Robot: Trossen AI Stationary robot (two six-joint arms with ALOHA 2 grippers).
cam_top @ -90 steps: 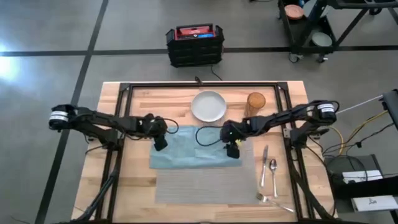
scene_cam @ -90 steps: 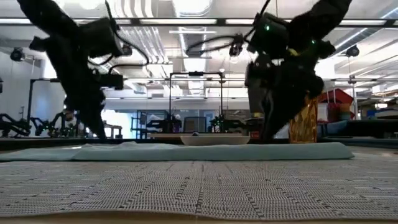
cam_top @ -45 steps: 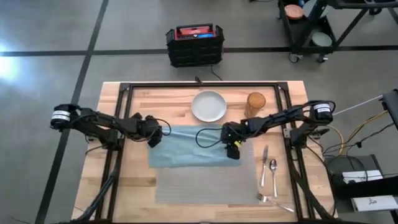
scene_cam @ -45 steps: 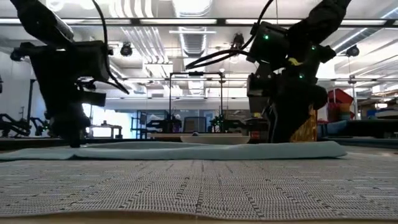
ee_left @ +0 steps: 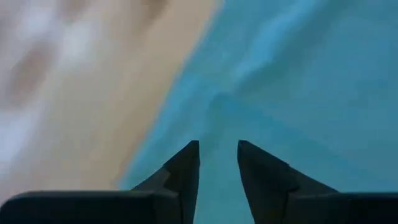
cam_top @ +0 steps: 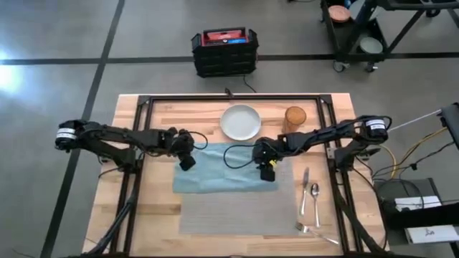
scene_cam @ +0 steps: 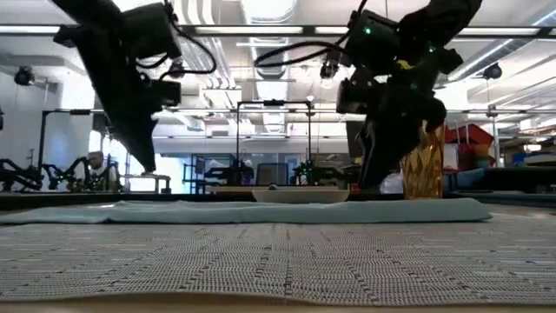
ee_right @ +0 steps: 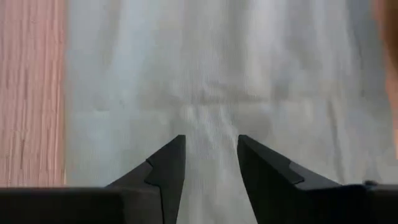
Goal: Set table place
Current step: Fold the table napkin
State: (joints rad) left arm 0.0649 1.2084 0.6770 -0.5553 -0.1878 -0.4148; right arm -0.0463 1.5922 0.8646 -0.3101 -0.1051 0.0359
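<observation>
Both grippers above napkin (cam_top: 219,170) edges

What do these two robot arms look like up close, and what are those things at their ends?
Both arms are slim, dark, jointed rods with black cables looping beside them. Each has a round pale band at its outer joint. The left pincer and right pincer each end in two flat, black, pointed fingers with a narrow gap between them. In the low view, small green lights glow on the right arm's wrist.

Left pincer (cam_top: 187,162) raised, right pincer (cam_top: 267,172) (both parted)
</observation>
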